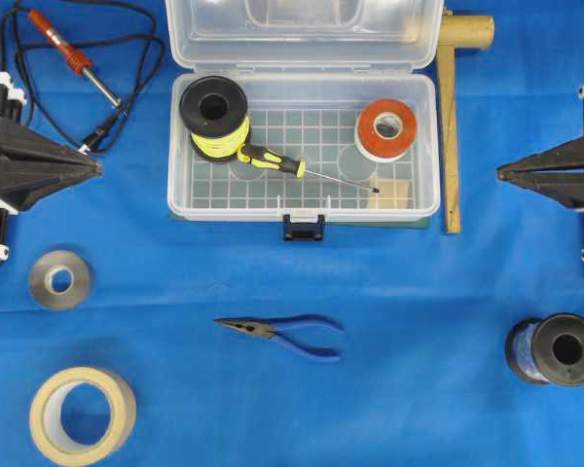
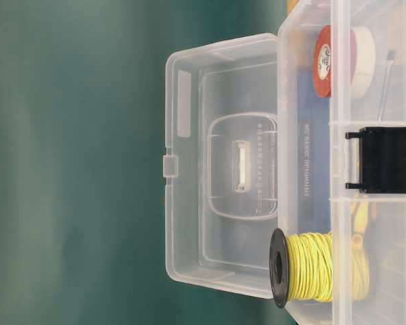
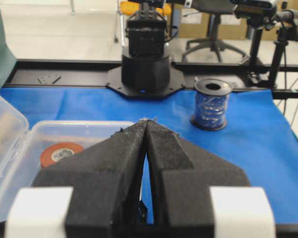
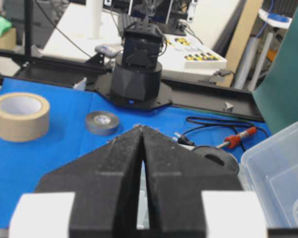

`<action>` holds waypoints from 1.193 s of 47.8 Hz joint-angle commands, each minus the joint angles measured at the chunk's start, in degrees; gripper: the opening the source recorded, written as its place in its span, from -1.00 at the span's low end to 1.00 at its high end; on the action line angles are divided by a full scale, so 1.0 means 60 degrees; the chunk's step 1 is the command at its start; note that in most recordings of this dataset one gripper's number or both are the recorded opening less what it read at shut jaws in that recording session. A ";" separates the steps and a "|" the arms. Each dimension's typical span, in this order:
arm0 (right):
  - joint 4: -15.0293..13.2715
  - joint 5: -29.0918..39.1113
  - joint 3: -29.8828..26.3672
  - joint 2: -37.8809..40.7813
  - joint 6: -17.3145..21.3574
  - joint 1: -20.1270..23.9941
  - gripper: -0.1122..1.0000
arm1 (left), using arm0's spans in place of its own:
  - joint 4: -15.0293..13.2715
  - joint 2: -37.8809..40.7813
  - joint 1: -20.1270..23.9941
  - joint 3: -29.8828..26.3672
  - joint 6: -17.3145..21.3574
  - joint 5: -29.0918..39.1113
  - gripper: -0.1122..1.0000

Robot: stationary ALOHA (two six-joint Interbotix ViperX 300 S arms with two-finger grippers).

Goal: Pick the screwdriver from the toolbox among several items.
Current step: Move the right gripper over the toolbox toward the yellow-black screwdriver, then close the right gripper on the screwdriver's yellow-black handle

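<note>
Both grippers, left (image 1: pixel 95 167) and right (image 1: pixel 501 173), sit closed and empty; the screwdriver (image 1: pixel 273 161) lies in the toolbox (image 1: pixel 302 212), handle toward ten o'clock against the yellow spool (image 1: pixel 214 117); open wide, pinch the striped handle

the overhead view looks straight down on the blue counter (image 1: pixel 399 321), with the toolbox (image 1: pixel 304 146) at top centre. the table-level view sits close against the toolbox (image 2: pixel 311 169) front, turned sideways, facing its raised lid. each wrist view looks along its own closed end effector, left (image 3: pixel 147 124) and right (image 4: pixel 140 130), across the counter toward the opposite arm's base. all four views share the toolbox.
</note>
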 commanded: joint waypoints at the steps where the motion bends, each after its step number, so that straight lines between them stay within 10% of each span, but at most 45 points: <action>1: 0.0015 0.0029 -0.0308 0.0088 0.0029 -0.0088 -0.80 | -0.0249 0.0088 -0.0044 -0.0176 0.0059 -0.0044 -0.80; 33: 0.0220 0.4937 -0.5347 0.5669 0.2153 -0.1963 -0.78 | -0.0264 0.0146 -0.0029 -0.0176 0.0015 -0.0044 -0.80; 48: 0.0220 0.7163 -0.7646 0.8628 0.2593 -0.2021 0.54 | -0.0264 0.0161 -0.0029 -0.0161 0.0029 -0.0044 -0.80; 57: 0.0146 0.7676 -0.8511 1.0298 0.3252 -0.2095 0.52 | -0.0249 0.0176 -0.0044 -0.0161 0.0015 -0.0029 -0.80</action>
